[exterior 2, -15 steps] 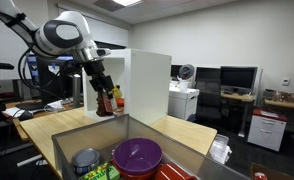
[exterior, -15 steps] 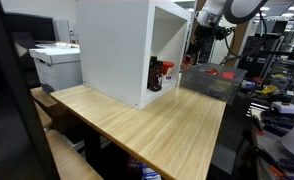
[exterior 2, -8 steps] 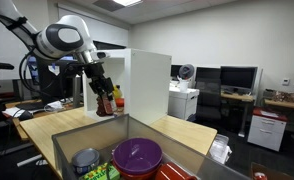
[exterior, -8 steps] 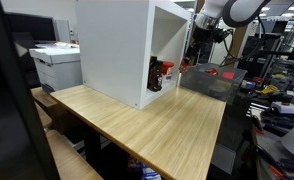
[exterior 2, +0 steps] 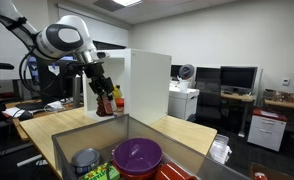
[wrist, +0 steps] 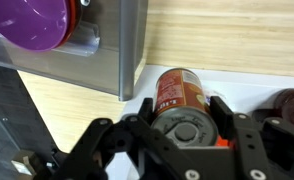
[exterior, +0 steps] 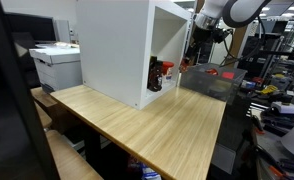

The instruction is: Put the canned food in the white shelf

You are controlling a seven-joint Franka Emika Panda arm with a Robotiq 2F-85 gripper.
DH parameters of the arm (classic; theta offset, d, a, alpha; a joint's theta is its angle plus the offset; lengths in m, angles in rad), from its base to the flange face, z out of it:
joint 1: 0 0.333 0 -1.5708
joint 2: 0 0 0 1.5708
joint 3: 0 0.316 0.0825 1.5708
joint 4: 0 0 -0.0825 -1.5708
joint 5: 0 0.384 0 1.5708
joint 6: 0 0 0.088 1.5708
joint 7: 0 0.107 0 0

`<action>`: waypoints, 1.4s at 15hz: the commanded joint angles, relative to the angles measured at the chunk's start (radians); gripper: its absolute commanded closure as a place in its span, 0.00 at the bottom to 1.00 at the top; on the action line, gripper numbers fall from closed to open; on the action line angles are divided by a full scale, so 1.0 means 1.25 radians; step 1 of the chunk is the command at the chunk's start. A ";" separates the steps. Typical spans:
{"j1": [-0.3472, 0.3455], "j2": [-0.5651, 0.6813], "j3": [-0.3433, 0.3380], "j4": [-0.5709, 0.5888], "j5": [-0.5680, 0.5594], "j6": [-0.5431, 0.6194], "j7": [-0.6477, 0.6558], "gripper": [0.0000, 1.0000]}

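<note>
Light wooden worktop (exterior: 157, 120) in an office lab, storage box (exterior: 55, 62) beside the white shelf (exterior: 117, 45). Arm (exterior 2: 65, 38) angles down at its open side, hand (wrist: 182, 118) clamped on the canned food (wrist: 179, 92).

The Panda arm (exterior 2: 62, 38) is bending at a raised elbow in an exterior view, its wrist pointing steeply downward. The gripper (wrist: 180, 102) is hanging low, and in the wrist view its jaws are closed on a red-labelled food can (wrist: 173, 90), with the black fingers (wrist: 143, 112) pressing against both sides.

purple bowl (exterior 2: 137, 157) lies in a grey bin (exterior 2: 173, 150).
</note>
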 commanded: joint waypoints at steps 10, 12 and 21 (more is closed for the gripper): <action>0.000 0.003 0.008 -0.006 0.007 0.008 0.000 0.66; -0.002 0.004 0.011 -0.005 -0.002 0.013 0.007 0.66; -0.013 0.066 0.023 0.018 -0.065 0.054 0.065 0.66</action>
